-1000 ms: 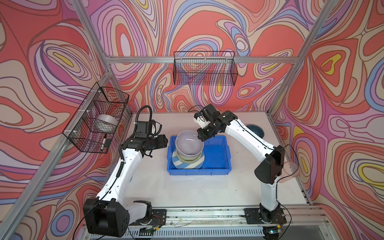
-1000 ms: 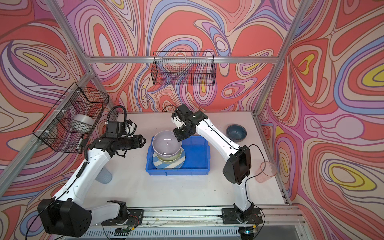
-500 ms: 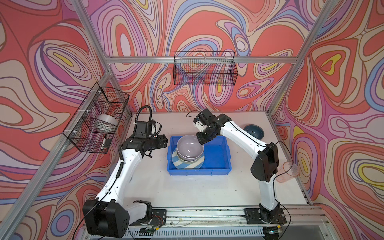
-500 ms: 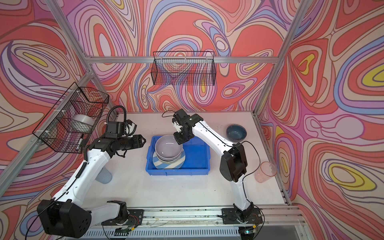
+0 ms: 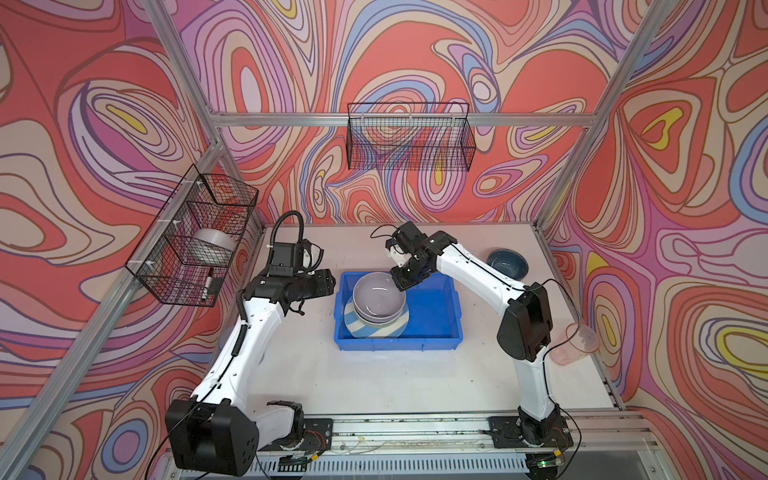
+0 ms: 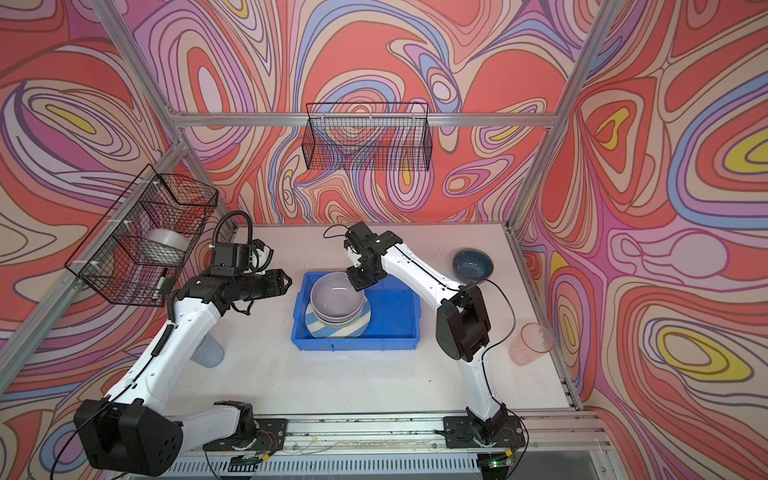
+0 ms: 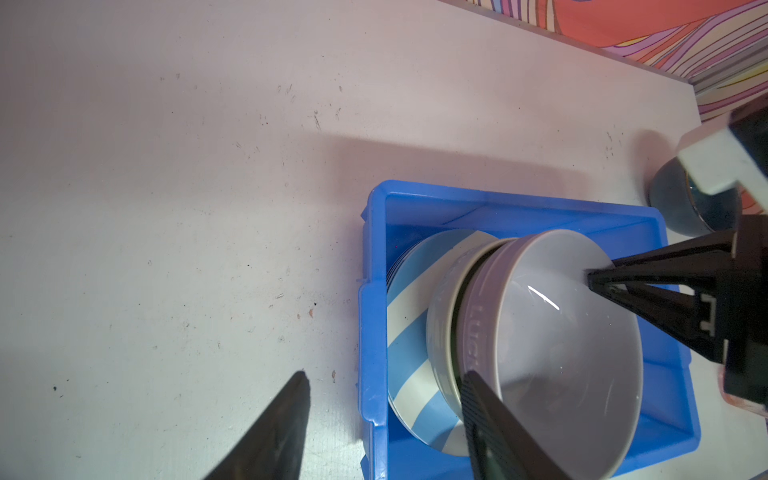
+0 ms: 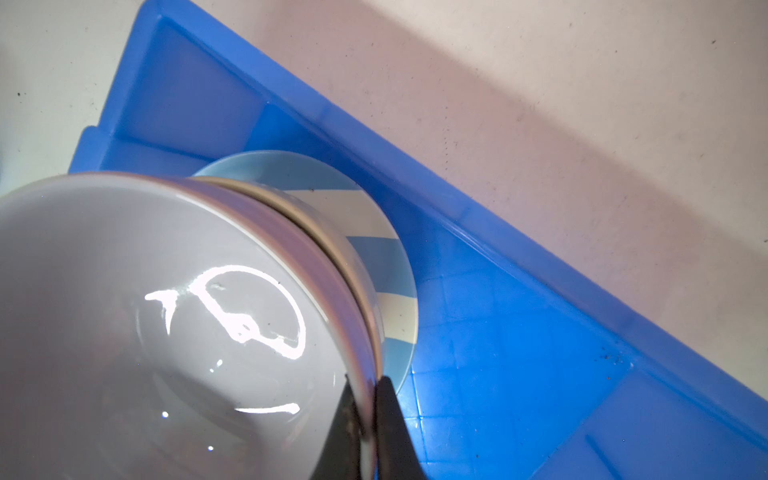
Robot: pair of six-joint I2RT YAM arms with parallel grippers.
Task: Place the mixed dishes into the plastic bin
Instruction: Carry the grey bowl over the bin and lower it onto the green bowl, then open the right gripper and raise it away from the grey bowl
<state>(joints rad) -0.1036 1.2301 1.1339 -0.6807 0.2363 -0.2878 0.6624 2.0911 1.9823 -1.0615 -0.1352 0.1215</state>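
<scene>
The right pincer (image 8: pixel 366 380) pinches the rim of the lilac bowl (image 5: pixel 378 293), which lies in the pale green bowl (image 7: pixel 441 328) on the striped plate (image 5: pixel 357 328), inside the plastic bin (image 5: pixel 432 316); I judge that the step in hand is setting this bowl down. The next move calls for the jaws to part and lift straight up without dragging the stack. The left pincer (image 6: pixel 286 283) hangs spread and empty just beside the bin, while the teal bowl (image 5: pixel 507 264) and the pink tumbler (image 5: pixel 575 345) wait on the bench (image 5: pixel 374 382).
</scene>
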